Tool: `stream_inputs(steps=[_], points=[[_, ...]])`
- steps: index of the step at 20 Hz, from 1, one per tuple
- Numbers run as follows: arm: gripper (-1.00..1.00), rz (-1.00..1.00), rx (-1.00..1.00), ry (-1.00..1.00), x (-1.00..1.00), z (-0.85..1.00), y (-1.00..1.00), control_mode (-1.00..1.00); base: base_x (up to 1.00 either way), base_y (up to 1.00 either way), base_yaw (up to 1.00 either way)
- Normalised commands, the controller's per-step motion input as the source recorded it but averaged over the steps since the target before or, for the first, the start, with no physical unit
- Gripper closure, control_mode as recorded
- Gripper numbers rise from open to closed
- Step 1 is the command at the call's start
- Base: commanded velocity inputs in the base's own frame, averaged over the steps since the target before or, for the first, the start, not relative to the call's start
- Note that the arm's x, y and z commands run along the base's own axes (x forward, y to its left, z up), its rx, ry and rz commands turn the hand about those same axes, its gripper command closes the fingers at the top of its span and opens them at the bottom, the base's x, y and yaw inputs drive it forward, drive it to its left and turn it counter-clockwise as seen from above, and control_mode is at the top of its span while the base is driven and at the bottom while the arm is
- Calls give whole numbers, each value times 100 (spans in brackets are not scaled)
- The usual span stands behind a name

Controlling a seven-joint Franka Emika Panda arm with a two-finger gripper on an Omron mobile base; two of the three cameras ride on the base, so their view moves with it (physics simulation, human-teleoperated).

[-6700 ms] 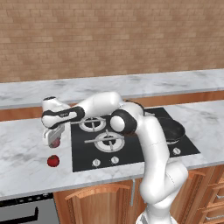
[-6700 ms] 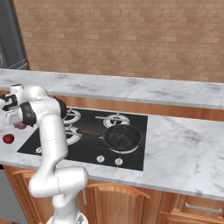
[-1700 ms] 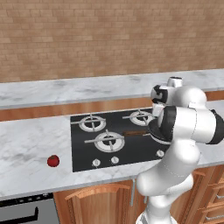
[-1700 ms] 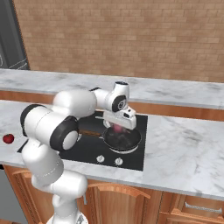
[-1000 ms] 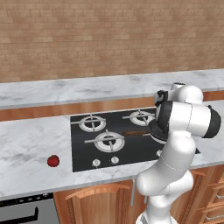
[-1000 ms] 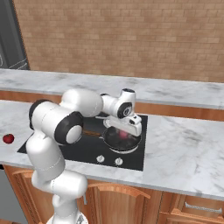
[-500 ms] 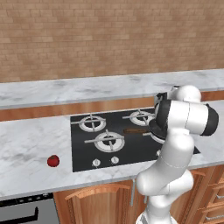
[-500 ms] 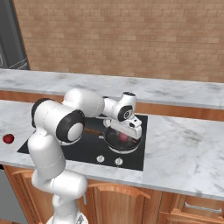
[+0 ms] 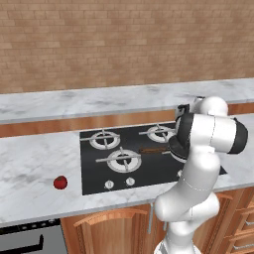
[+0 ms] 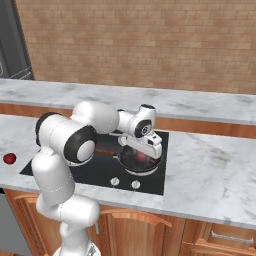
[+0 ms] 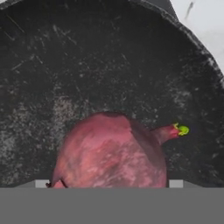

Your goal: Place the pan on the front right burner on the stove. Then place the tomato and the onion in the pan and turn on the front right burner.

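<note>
One onion [image 11: 111,151]: it lies inside the pan [image 10: 137,161], close under the hand [image 10: 145,150].
Hand: its fingers stand wide apart and hold nothing.
Pan: it sits on the front right burner of the stove [image 9: 96,163].
Tomato [image 9: 60,182]: it sits on the table [image 9: 30,168], left of the stove, well apart from the pan.

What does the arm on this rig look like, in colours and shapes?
The arm is glossy white, built of rounded, bulbous segments with dark grey or black bands at the joints. Its wrist ends in a small white gripper body with a dark round disc on its side. No cables are visible.
</note>
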Motion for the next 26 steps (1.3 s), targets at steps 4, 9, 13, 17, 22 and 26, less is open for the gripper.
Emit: stream_inputs(steps=[4, 9, 13, 17, 22, 26], points=[[-100, -1, 0, 0, -15, 31, 0, -100, 0, 0, 0], [-100, 0, -1, 0, -7, 52, 4, -100, 0, 0, 0], [-100, 0, 0, 0, -12, 73, 28, -100, 0, 0, 0], [-100, 1, 0, 0, -13, 73, 54, -100, 0, 0, 0], [-100, 9, -1, 0, -39, 49, 74, -100, 0, 0, 0], [-100, 12, -2, 0, -45, 33, 81, -100, 0, 0, 0]])
